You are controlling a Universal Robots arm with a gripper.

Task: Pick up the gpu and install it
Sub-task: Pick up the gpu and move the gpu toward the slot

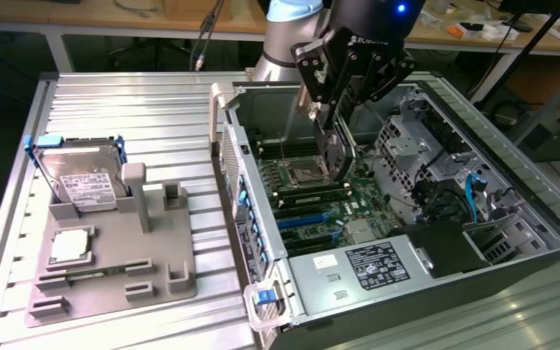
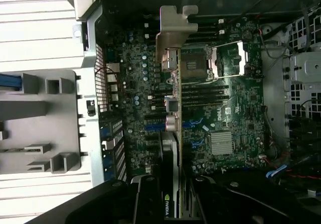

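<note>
Clamped from both sides on the gpu [image 1: 338,160], the gripper [image 1: 334,124] hangs above the open computer case [image 1: 260,240], its jaws narrowed to the thickness of the card. At the exterior view's left, on the ribbed metal table [image 1: 114,109], a grey holder [image 1: 114,284] carries a hard drive [image 1: 81,182] standing on edge and a CPU chip [image 1: 69,246] lying flat, both well apart from the card. Further right comes the case wall, then the motherboard [image 1: 309,211] with its CPU socket [image 1: 305,173] just beside the card's lower end. The drive cage [image 1: 407,146] and the power supply [image 1: 378,266] crowd the right. The card is held edge-on and steeply, above the board. In the wrist view the gpu [image 2: 173,108] runs lengthwise straight away from the gripper [image 2: 170,186], its silver bracket [image 2: 173,30] at the far end; whether it touches the board I cannot tell.
</note>
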